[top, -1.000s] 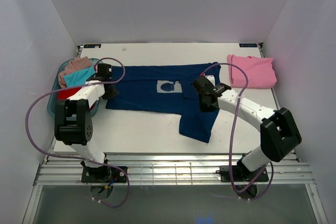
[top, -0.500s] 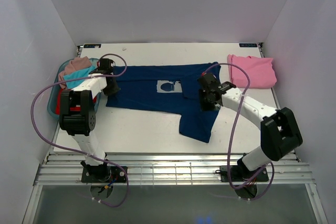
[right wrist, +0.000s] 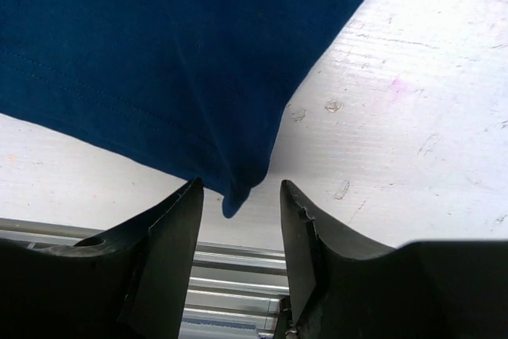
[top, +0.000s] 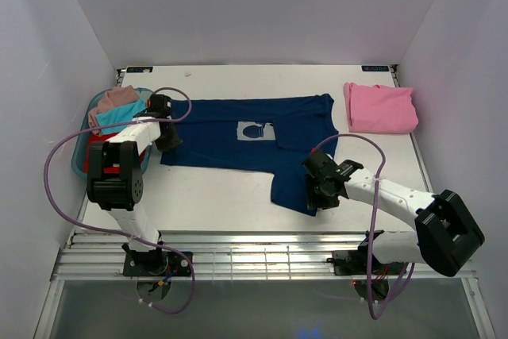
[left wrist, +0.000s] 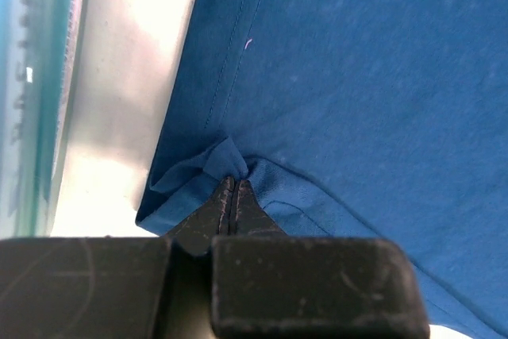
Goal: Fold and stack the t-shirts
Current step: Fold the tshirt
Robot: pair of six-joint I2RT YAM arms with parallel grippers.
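White walls close round the table (top: 238, 204), where the navy t-shirt (top: 230, 136) lies spread flat in the middle, one part reaching toward the near edge. The left pincer (left wrist: 232, 184) is pinching its side hem. The right pincer (right wrist: 238, 196) is partly open, with the shirt's low corner loose in the gap. One pink t-shirt (top: 381, 107) lies folded at the far right. More t-shirts (top: 119, 109) wait in the tub (top: 77, 163) on the left, so I think most of the folding is not done yet.

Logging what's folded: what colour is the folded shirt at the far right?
The folded shirt is plain pink, clearest in the top external view.
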